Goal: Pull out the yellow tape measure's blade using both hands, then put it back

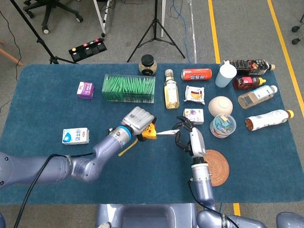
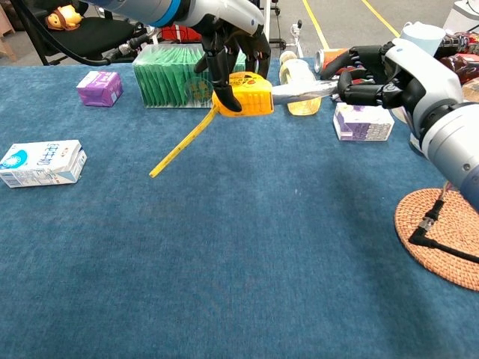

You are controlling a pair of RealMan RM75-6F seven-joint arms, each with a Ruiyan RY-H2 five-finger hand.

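My left hand grips the yellow tape measure from above, holding it a little over the blue table. A short length of blade runs from the case toward the right. My right hand pinches the blade's tip, fingers curled in around it. A yellow strap hangs from the case down to the left, its end above the cloth.
Behind the hands stand a green box, an oil bottle and a small purple-and-white carton. A cork coaster lies at the right, a milk carton at the left. Bottles, a cup and a bowl crowd the far right.
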